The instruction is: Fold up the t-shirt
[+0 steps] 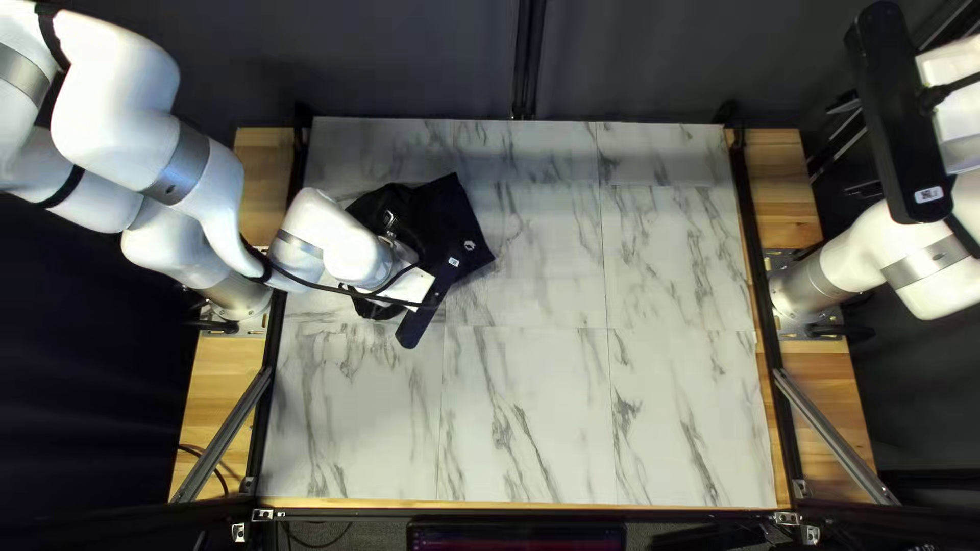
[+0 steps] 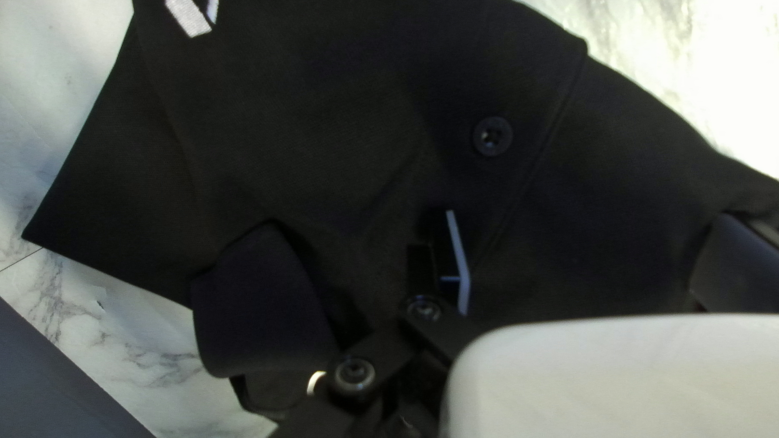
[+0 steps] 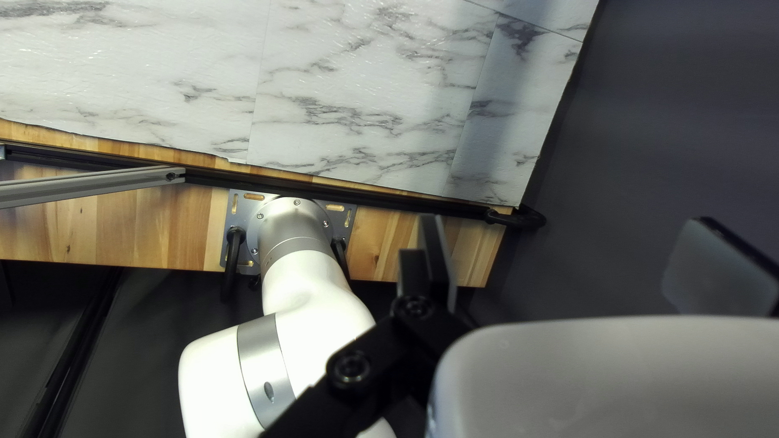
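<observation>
The black shirt (image 1: 468, 216) lies bunched on the far left part of the table (image 1: 531, 408), one corner spread toward the far side. The left gripper (image 1: 411, 290) is low over it, released, its fingers well apart; they look close to the cloth, perhaps touching. The right gripper (image 1: 951, 97), also released, hangs beyond the table's right edge.
</observation>
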Tool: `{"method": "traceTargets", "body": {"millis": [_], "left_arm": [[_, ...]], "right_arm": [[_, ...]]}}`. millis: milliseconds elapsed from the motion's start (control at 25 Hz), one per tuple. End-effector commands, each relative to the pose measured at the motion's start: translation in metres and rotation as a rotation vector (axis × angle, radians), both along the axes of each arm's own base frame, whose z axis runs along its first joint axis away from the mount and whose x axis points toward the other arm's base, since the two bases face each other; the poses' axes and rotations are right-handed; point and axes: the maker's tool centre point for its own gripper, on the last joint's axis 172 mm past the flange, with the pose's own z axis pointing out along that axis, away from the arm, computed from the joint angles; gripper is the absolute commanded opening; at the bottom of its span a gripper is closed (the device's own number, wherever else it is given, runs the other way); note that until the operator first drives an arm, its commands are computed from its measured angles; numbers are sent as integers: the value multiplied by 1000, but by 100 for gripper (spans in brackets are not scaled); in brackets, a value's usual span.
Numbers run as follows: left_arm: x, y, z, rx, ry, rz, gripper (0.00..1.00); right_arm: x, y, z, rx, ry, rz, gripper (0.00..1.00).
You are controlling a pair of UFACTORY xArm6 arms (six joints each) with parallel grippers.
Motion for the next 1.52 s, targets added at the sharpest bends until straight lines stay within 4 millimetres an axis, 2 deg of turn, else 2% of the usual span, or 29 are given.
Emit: {"method": "traceTargets", "body": {"millis": [40, 200, 360, 600, 760, 880, 1080, 1240, 1520], "left_arm": [[18, -5, 37, 9, -38, -32, 100], [43, -3, 38, -15, -73, -81, 100], [68, 10, 34, -49, -68, -131, 100], [84, 34, 31, -78, -53, -172, 100], [96, 44, 19, -97, -57, -186, 100], [94, 46, 20, -98, -56, -186, 100], [74, 55, 42, -86, -66, -158, 100], [61, 62, 50, -89, -97, -116, 100], [65, 62, 65, -102, -187, -94, 100]], "right_arm": [[0, 0, 0, 0, 0, 0, 100], [0, 0, 0, 0, 0, 0, 100], [0, 0, 0, 0, 0, 0, 100], [0, 0, 0, 0, 0, 0, 100], [0, 0, 0, 0, 0, 0, 100], [0, 0, 0, 0, 0, 0, 100], [0, 0, 0, 0, 0, 0, 100], [0, 0, 0, 0, 0, 0, 100], [0, 0, 0, 0, 0, 0, 100]]}}
